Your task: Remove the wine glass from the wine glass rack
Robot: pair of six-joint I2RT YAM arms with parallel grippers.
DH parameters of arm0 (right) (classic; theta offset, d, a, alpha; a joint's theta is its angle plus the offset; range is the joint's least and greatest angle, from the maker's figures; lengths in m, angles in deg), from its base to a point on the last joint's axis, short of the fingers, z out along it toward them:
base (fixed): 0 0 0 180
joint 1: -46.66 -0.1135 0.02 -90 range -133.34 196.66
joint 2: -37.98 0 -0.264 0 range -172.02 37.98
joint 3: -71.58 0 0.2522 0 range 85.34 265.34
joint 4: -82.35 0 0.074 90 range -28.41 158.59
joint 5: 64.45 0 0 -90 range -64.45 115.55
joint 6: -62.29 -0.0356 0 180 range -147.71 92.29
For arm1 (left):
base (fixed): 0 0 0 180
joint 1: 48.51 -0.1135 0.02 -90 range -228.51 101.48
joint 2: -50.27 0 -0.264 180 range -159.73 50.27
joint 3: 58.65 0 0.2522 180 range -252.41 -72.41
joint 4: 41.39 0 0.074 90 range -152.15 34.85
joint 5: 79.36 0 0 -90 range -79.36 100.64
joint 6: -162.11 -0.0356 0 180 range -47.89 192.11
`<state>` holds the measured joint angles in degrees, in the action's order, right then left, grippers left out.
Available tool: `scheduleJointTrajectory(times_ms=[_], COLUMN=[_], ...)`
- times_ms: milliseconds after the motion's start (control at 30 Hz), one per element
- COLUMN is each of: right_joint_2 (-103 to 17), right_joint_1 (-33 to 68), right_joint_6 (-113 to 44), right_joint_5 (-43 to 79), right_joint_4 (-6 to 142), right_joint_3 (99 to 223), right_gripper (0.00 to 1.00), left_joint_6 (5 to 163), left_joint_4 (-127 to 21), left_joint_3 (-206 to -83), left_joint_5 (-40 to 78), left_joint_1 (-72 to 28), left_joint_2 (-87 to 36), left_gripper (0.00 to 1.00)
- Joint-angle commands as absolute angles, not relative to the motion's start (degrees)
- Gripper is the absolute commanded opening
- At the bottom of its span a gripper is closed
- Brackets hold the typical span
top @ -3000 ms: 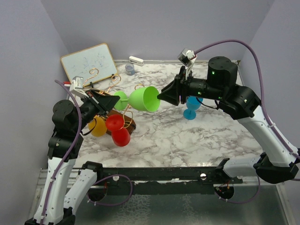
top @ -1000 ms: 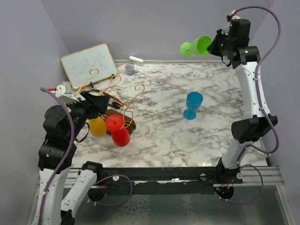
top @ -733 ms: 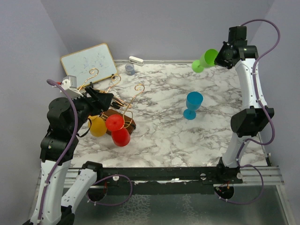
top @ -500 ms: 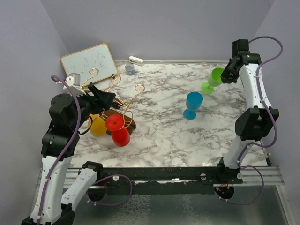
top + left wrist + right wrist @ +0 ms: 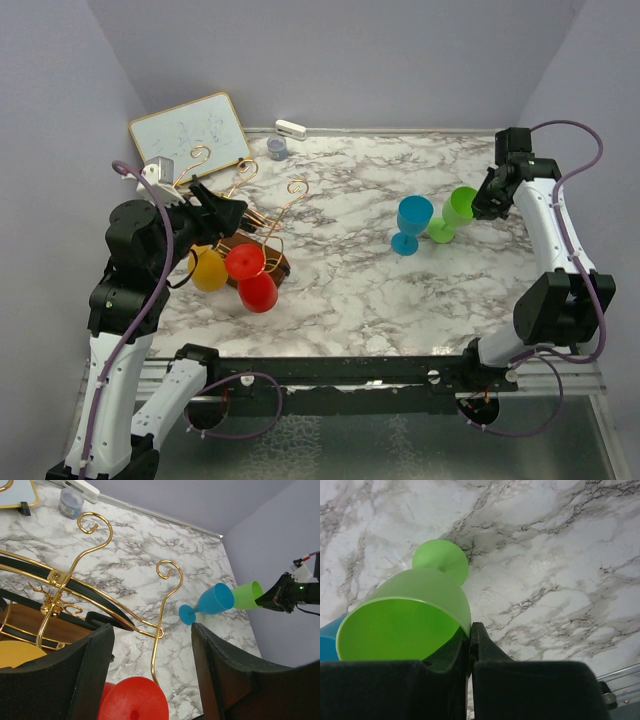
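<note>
At the far right of the marble table (image 5: pixel 340 295), the green wine glass (image 5: pixel 455 208) hung tilted in the right gripper (image 5: pixel 470 641), well apart from the wine glass rack (image 5: pixel 276 263) and just beside a blue wine glass (image 5: pixel 410 222) standing upright. The jaws were pressed together on the bowl's rim, one finger inside and one outside; whether the foot touched the table could not be told. The glass looked like moulded plastic, so probably light, stiff and hard to break, but smooth, and a pinch on one point of the rim seemed likely to let it swing. The bowl wall or the stem appeared the steadier hold. Across the table the left gripper (image 5: pixel 224 212) sat with its jaws wide apart and empty at the rack, beside a yellow glass (image 5: pixel 208 271) and a red glass (image 5: pixel 257 291).
</note>
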<state>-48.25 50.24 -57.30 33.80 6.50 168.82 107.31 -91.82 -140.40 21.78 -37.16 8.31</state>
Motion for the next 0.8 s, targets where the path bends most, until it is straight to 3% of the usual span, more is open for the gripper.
scheduleJointTrajectory(times_ms=[0, 767], right_joint_2=[-47.31, -47.59], right_joint_1=[50.18, 46.07], right_joint_6=[-55.2, -55.06], right_joint_5=[32.04, 33.81], right_joint_4=[11.8, 14.01], right_joint_3=[167.17, 161.37], right_gripper=[0.01, 0.01], left_joint_6=[106.75, 105.89], left_joint_4=[-91.94, -94.16], left_joint_3=[-139.38, -138.11], left_joint_5=[22.17, 21.27], left_joint_1=[-37.26, -37.26], left_joint_2=[9.13, 10.45], left_gripper=[0.65, 0.65])
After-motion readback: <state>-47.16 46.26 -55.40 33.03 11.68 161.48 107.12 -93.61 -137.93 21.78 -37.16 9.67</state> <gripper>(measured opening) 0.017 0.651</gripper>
